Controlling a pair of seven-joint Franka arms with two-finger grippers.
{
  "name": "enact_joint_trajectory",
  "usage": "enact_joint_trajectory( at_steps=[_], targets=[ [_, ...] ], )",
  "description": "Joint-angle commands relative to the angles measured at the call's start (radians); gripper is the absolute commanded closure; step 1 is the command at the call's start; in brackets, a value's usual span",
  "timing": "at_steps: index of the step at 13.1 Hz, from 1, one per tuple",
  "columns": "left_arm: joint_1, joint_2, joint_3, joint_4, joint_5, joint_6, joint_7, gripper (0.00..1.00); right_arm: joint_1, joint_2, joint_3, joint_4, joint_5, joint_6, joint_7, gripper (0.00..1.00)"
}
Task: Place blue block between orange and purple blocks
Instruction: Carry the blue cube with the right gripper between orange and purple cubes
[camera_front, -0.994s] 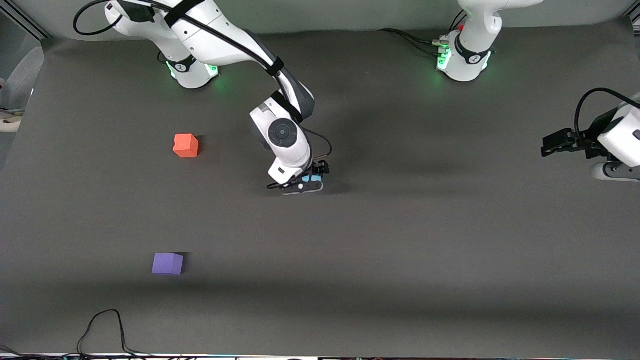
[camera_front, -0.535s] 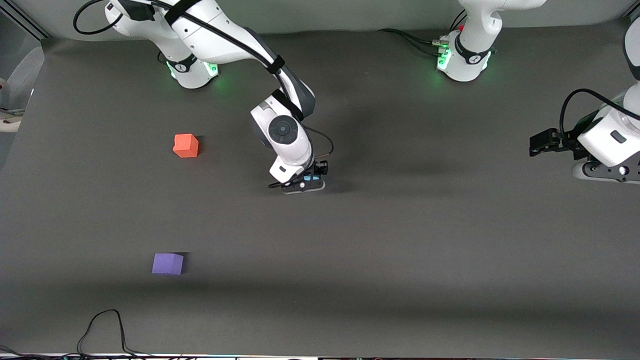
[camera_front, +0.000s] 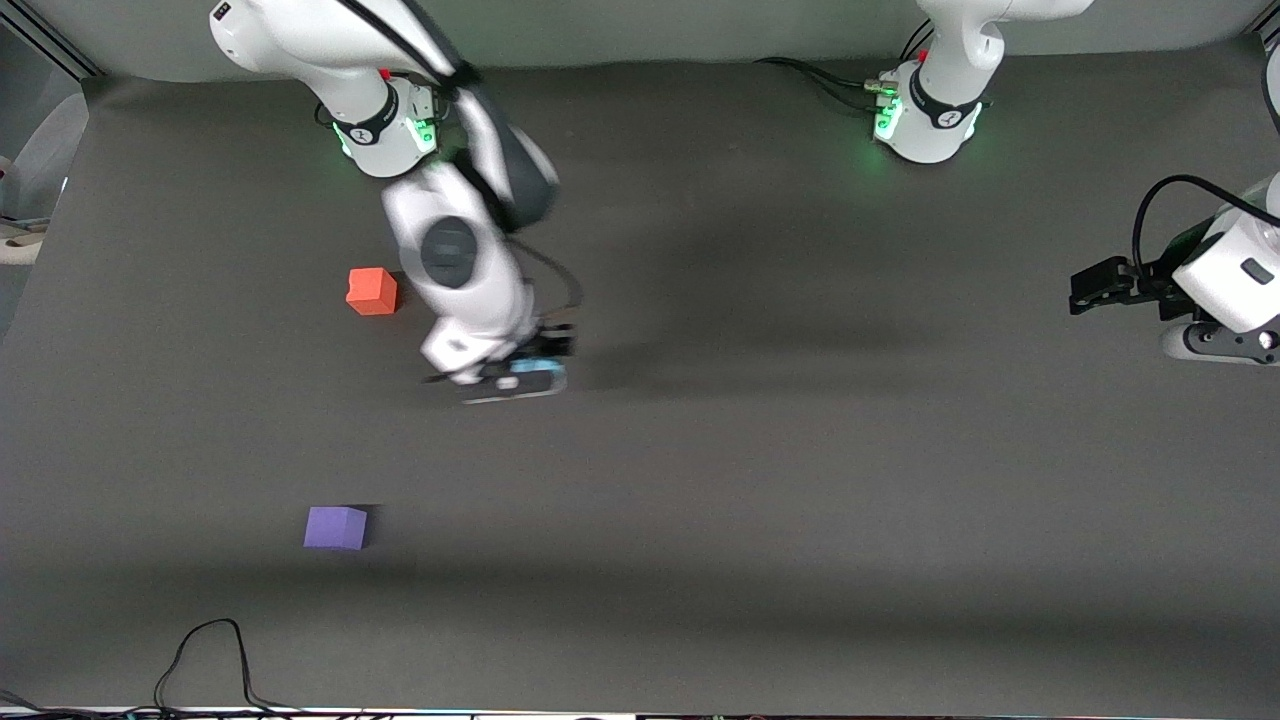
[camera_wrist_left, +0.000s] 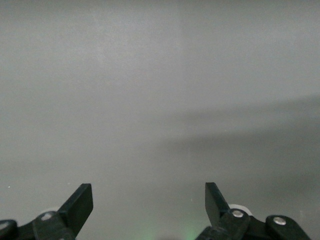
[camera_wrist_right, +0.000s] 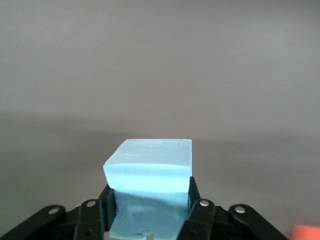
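Right wrist view: blue block (camera_wrist_right: 150, 187) in right pincer (camera_wrist_right: 149, 212).

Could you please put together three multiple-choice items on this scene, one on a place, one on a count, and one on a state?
1. Which block lies nearest the front camera?
A. the orange block
B. the purple block
C. the blue block

2. How many blocks rest on the table untouched by a gripper?
A. one
B. two
C. three

3. What is the right gripper doing?
A. standing open over bare table
B. shut on the purple block
C. shut on the blue block

Answers:
1 B: the purple block sits lowest in the front view, well below the orange block.
2 B: only the orange and purple blocks lie alone on the table.
3 C: in the right wrist view the right gripper has its fingers pressed on the blue block; the left gripper waits open at its own end of the table.
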Motion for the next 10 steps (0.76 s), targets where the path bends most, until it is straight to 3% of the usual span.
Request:
enact_joint_trajectory(
  at_steps=[1, 3, 5, 6, 10],
  targets=[
    [-0.011, 0.01, 0.009, 0.023, 0.0, -0.023, 0.011, 0.0, 0.004, -0.119, -0.186, -0.051, 0.012, -0.104, -0.166, 0.59],
    [-0.012, 0.01, 0.01, 0.023, 0.0, -0.023, 0.011, 0.0, 0.004, -0.141, -0.327, -0.123, 0.017, -0.083, -0.299, 0.59],
    [-0.015, 0.01, 0.01, 0.021, -0.002, -0.023, 0.01, 0.0, 0.003, -0.126, -0.439, -0.218, 0.095, 0.027, -0.486, 0.59],
    [-0.016, 0.01, 0.01, 0.021, 0.0, -0.023, 0.01, 0.0, 0.001, -0.086, -0.467, -0.262, 0.13, 0.103, -0.574, 0.59],
    [-0.012, 0.01, 0.01, 0.023, -0.002, -0.023, 0.01, 0.0, 0.0, 0.069, -0.466, -0.375, 0.271, 0.331, -0.714, 0.59]
  ],
)
